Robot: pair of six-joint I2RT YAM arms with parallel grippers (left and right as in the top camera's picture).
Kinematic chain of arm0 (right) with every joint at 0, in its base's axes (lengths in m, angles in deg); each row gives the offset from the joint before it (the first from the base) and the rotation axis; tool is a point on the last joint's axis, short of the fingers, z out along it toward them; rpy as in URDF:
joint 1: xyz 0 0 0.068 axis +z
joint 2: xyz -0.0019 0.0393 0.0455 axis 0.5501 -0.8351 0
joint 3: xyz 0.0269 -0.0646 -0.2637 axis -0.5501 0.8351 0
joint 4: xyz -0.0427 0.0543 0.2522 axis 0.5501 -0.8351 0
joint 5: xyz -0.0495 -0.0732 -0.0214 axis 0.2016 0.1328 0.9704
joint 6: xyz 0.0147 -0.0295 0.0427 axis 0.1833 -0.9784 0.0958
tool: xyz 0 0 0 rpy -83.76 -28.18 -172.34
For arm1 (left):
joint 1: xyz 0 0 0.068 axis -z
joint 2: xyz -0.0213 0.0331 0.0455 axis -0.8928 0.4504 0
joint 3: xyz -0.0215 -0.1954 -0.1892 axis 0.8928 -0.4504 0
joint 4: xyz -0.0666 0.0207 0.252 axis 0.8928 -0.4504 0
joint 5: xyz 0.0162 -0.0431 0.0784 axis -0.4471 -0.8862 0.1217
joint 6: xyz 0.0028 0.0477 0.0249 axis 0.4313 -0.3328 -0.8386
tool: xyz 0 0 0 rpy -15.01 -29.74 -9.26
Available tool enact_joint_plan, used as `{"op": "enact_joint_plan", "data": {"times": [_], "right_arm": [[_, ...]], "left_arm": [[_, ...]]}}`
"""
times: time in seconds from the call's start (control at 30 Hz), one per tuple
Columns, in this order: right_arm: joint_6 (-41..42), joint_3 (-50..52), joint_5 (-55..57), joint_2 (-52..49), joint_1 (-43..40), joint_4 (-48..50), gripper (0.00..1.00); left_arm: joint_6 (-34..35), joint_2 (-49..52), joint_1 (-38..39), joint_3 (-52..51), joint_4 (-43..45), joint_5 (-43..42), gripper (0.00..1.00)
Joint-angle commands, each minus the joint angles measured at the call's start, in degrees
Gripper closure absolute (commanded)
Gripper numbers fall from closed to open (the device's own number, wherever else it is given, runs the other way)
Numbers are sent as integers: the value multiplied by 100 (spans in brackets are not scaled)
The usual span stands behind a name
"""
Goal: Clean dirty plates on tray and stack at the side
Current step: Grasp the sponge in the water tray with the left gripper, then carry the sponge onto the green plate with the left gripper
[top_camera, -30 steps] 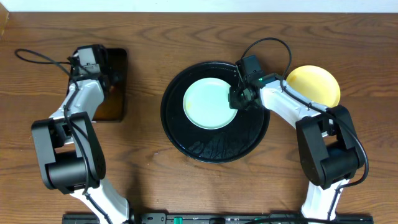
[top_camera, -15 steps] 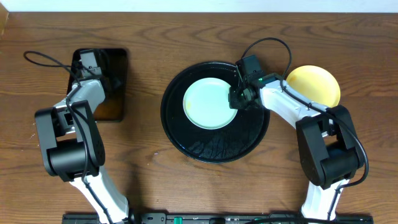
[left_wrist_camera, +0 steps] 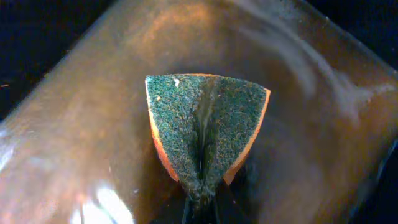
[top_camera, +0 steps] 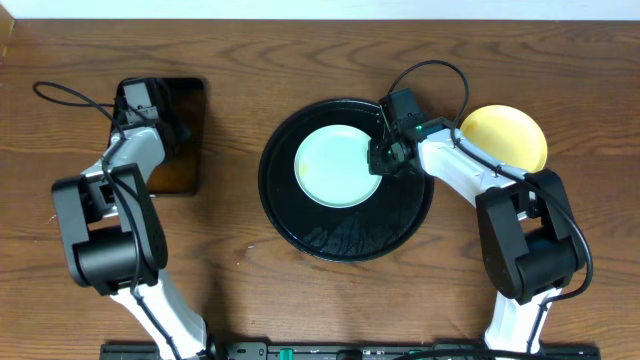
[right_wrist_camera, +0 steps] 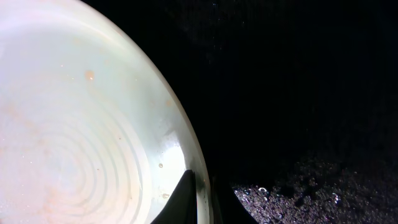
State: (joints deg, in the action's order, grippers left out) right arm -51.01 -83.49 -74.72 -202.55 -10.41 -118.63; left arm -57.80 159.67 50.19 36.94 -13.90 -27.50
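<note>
A pale mint-white plate (top_camera: 338,165) lies in the black round tray (top_camera: 345,238). My right gripper (top_camera: 385,158) is shut on its right rim, with one finger (right_wrist_camera: 186,202) on the plate's inside and the other outside. The plate (right_wrist_camera: 81,137) shows faint orange-brown specks. To the right of the tray, a pale yellow plate (top_camera: 510,135) sits on the table, partly behind my right arm. My left gripper (left_wrist_camera: 202,210) is shut on a green-faced orange sponge (left_wrist_camera: 205,130), which is folded between the fingers over brownish liquid.
The rectangular black pan (top_camera: 185,165) with brownish liquid stands at the far left, and my left gripper (top_camera: 148,100) is over its back end. Wet droplets speckle the tray floor (right_wrist_camera: 311,186). A black cable loops off the left arm.
My left gripper has closed on the sponge in the pan, after the arm shifted slightly over it. The right gripper and the plate have not moved.
</note>
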Motion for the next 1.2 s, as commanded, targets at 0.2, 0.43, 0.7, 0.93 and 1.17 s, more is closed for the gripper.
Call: {"op": "enact_joint_plan", "data": {"times": [0.2,0.43,0.7,0.93,1.17], "right_arm": [[-2,57,-28,-208,94,-68,94],[0,57,-28,-208,94,-68,96],[-50,57,-2,-208,103,-90,97],[-44,57,11,-208,109,-70,98],[-44,57,11,-208,114,-70,98]], "left_arm": [[-57,-1427,-7,122,-151,26,92],[-210,-1008,-9,26,4,28,93],[-568,-538,-149,44,44,-772,93],[-570,-1652,-195,48,-4,-1226,92],[-743,-1152,-247,37,13,-1110,93]]}}
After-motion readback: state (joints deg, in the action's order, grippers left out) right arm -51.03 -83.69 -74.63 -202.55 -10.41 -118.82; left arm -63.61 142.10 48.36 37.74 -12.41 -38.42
